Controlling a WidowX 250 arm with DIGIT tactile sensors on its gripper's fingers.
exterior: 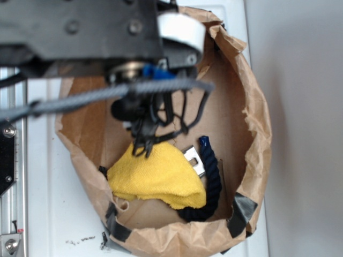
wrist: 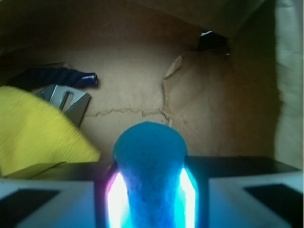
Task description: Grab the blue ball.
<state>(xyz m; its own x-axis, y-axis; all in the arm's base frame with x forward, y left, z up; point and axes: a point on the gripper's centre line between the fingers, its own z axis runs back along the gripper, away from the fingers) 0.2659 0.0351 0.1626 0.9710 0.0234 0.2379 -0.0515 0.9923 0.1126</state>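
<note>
In the wrist view the blue ball [wrist: 149, 156] sits squeezed between my gripper's [wrist: 149, 190] two jaws, its rounded top poking out beyond them. It is teal-blue and finely textured. The gripper is shut on it and hangs above the brown paper floor of the bag [wrist: 142, 95]. In the exterior view the dark, blurred arm [exterior: 80, 27] reaches over the bag. Only a sliver of blue [exterior: 155, 71] shows beneath it, so the jaws themselves are hard to make out there.
A yellow cloth [exterior: 158, 176] lies in the bag [exterior: 252, 123] below and left of the gripper, with a dark navy rope [exterior: 211, 182] and a metal piece [exterior: 194, 159] beside it. Crumpled paper walls ring everything. Black tape [exterior: 242, 210] patches the rim.
</note>
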